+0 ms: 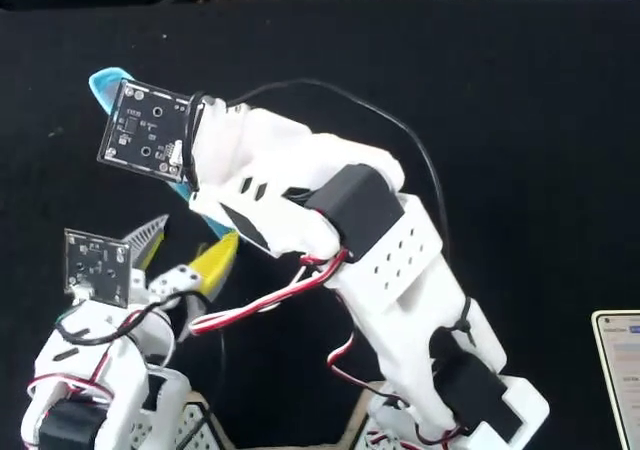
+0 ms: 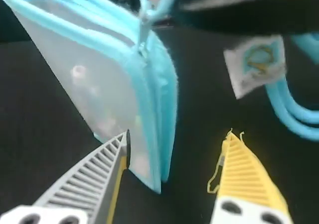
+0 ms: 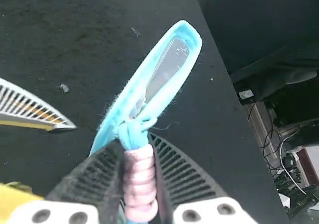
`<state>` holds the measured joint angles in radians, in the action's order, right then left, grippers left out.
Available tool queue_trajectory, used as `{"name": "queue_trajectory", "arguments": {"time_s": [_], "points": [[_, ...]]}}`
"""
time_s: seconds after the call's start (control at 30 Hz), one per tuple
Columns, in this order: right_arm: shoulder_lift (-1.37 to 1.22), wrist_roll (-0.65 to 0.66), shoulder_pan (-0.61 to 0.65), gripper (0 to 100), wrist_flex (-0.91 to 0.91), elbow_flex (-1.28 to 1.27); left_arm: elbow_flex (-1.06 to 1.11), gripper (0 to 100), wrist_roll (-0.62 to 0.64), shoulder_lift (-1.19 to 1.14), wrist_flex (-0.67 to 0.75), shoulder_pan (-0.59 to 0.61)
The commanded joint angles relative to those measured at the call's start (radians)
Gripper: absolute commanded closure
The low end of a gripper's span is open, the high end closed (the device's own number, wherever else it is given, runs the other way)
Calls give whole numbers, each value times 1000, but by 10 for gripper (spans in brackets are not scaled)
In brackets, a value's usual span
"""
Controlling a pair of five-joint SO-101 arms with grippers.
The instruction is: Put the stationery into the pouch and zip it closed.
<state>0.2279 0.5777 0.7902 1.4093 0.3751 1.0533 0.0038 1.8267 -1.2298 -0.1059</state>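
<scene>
Right gripper: black ribbed fingers clamped narrow on pink ribbed pull. Pull joined by light-blue cord to translucent flat pouch with light-blue trim. Pouch seen edge-on beyond those fingers, over black table, toward far left in high view. Left gripper: one grey, one yellow finger, spread wide, holding nothing. Pouch corner between them, just beside grey finger. White label tag hangs beyond yellow finger.
</scene>
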Motion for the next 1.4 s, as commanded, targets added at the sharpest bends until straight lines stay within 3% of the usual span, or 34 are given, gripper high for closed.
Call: {"name": "queue_trajectory", "arguments": {"time_s": [0.0, 0.13, 0.33, 0.63, 0.8, 1.1, 1.37], "points": [[5, 11, -12, 988, -17, 48, 91, 696, 57, -2, 164, 79], [7, 11, -12, 988, -17, 48, 182, 696, 84, -2, 287, 182], [-1, 11, -31, 988, -23, 48, 188, 696, 80, 0, 273, 219], [-2, 11, -55, 988, -25, 47, 143, 696, 80, 0, 273, 383], [-4, 11, -49, 988, -21, 45, 148, 696, 80, 0, 273, 366], [-4, 11, -49, 988, -20, 36, 139, 696, 78, -2, 242, 157], [-1, 12, -49, 988, -26, -25, 176, 698, 31, -2, 264, 137]]}}
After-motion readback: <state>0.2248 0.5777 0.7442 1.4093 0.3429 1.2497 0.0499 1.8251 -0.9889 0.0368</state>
